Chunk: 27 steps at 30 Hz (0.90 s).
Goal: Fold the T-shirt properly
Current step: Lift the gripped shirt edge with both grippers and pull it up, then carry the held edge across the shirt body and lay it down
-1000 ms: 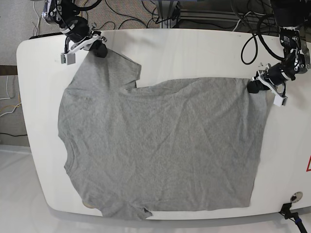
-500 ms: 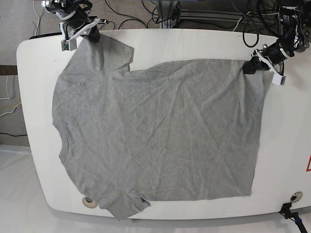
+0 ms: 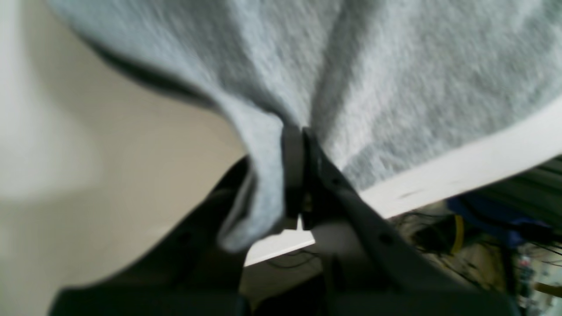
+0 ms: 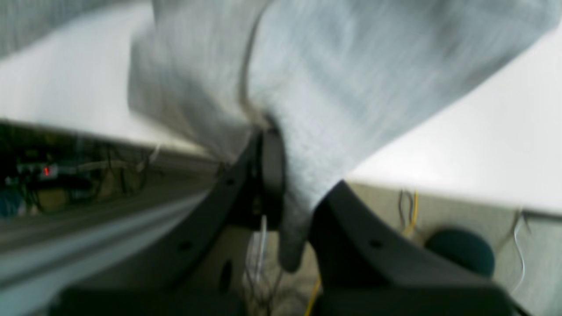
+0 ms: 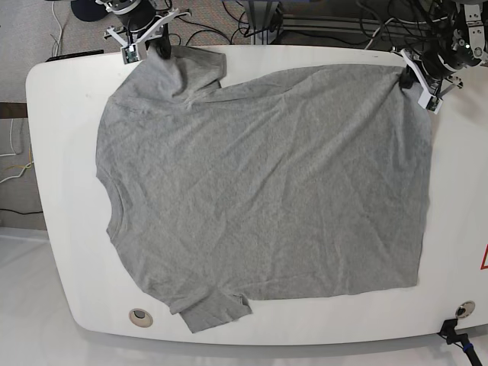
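Observation:
The heather-grey T-shirt [image 5: 259, 191] lies spread flat on the white table [image 5: 61, 114], neck opening toward the view's left and hem toward its right. One sleeve [image 5: 194, 69] lies at the far left, the other [image 5: 217, 309] at the near edge. My right gripper [image 5: 156, 47] is shut on the far sleeve's edge; in the right wrist view fabric [image 4: 342, 87] is pinched in that gripper [image 4: 272, 131]. My left gripper [image 5: 417, 76] is shut on the far hem corner, seen close up in the left wrist view [image 3: 300, 136] with cloth [image 3: 395, 79] bunched in it.
Both grippers hang at the table's far edge, where cables [image 5: 320, 23] run on the floor behind it. Round grommets sit near the front corners [image 5: 140, 316] [image 5: 463, 309]. A red-marked sticker [image 5: 483, 259] shows at the right edge.
Both grippers have pulled toward the table's far edge with the shirt held. The cloth slid away from the front edge and to the right, and now lies flatter and more stretched.

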{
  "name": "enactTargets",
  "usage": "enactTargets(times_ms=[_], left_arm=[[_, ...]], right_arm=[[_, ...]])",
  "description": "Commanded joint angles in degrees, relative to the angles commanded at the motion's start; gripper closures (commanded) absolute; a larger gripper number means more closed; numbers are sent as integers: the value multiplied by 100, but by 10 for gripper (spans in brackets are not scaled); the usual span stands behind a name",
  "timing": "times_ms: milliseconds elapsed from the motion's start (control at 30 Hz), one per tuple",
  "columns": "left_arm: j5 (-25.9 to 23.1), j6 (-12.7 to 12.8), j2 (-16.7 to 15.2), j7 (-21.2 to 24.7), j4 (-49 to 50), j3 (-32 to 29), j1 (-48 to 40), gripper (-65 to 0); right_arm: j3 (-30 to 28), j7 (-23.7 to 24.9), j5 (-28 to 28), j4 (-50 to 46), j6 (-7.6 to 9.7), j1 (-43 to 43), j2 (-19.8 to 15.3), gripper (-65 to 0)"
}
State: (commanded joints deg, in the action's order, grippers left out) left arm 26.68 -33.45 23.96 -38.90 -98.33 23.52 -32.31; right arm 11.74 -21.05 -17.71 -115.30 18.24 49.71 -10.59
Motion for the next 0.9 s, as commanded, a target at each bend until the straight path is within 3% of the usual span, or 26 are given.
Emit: enactTargets(times_ms=[233, 600, 900], left_arm=[[0, 0, -18, 387, -123, 62, 404, 0], [-18, 35, -677, 422, -211, 79, 1345, 0], [-105, 35, -677, 413, -176, 79, 1943, 0]], right_arm=[[0, 211, -26, -9, 18, -440, -193, 0], [0, 211, -44, 0, 26, -1503, -492, 0], [0, 62, -9, 44, 26, -2268, -501, 0]])
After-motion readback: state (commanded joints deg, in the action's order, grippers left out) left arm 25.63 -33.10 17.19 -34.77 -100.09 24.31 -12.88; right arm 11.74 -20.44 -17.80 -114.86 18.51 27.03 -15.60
